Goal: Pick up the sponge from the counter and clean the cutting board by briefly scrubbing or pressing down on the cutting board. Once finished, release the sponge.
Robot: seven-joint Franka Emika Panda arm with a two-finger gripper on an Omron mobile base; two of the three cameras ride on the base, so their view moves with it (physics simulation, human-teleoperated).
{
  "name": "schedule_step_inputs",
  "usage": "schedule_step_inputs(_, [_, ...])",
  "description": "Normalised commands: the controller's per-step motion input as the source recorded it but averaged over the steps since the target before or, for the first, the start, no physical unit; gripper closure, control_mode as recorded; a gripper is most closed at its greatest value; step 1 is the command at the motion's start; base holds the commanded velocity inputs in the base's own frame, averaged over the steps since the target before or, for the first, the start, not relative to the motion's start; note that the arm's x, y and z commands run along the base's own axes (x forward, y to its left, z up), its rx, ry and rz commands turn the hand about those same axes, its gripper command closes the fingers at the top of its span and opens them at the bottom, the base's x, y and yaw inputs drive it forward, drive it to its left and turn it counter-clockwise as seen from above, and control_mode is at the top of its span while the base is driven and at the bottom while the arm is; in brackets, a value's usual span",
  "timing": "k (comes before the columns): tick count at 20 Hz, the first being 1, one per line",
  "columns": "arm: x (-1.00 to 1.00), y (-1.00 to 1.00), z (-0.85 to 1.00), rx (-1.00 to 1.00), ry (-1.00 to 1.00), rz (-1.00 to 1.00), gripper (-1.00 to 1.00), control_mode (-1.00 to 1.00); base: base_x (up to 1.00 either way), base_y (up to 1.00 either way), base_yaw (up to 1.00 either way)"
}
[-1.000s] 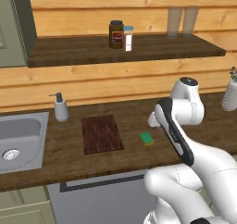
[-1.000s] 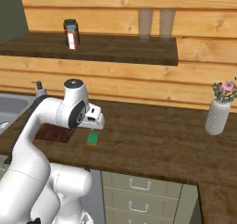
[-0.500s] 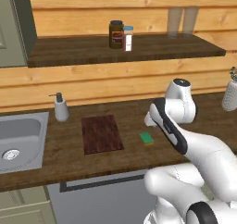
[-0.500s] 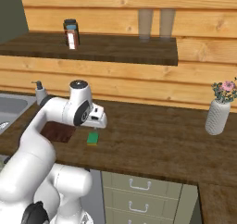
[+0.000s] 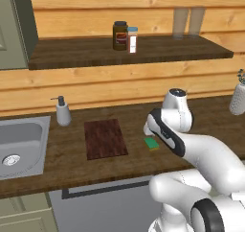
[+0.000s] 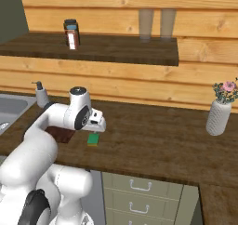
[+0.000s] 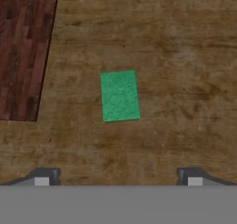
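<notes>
Sponge (image 7: 120, 96) flat on counter (image 7: 185, 56), long axis toward camera, fingers (image 7: 42, 177) spread wide above

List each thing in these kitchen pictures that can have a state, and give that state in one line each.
sponge: lying flat on the counter, green side up, not gripped
cutting board: flat on the counter, bare, apart from the sponge
gripper: open, above the sponge
soap dispenser: upright beside the sink
vase: upright, holding flowers
dark jar: upright on the shelf, lid on
</notes>
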Motion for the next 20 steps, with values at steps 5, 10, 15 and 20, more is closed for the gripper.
schedule_step_inputs(5, [0.08, 0.02, -0.40, -0.02, 0.04, 0.00, -1.00, -1.00, 0.00, 0.00, 0.00])
schedule_step_inputs(10, [0.14, 0.01, -0.19, 0.00, 0.03, 0.00, -1.00, -1.00, 0.00, 0.00, 0.00])
schedule_step_inputs(15, [0.20, 0.00, -0.13, 0.00, 0.00, 0.00, -1.00, -1.00, 0.00, 0.00, 0.00])
schedule_step_inputs(20, [0.16, 0.01, -0.27, 0.00, 0.01, 0.00, -1.00, -1.00, 0.00, 0.00, 0.00])
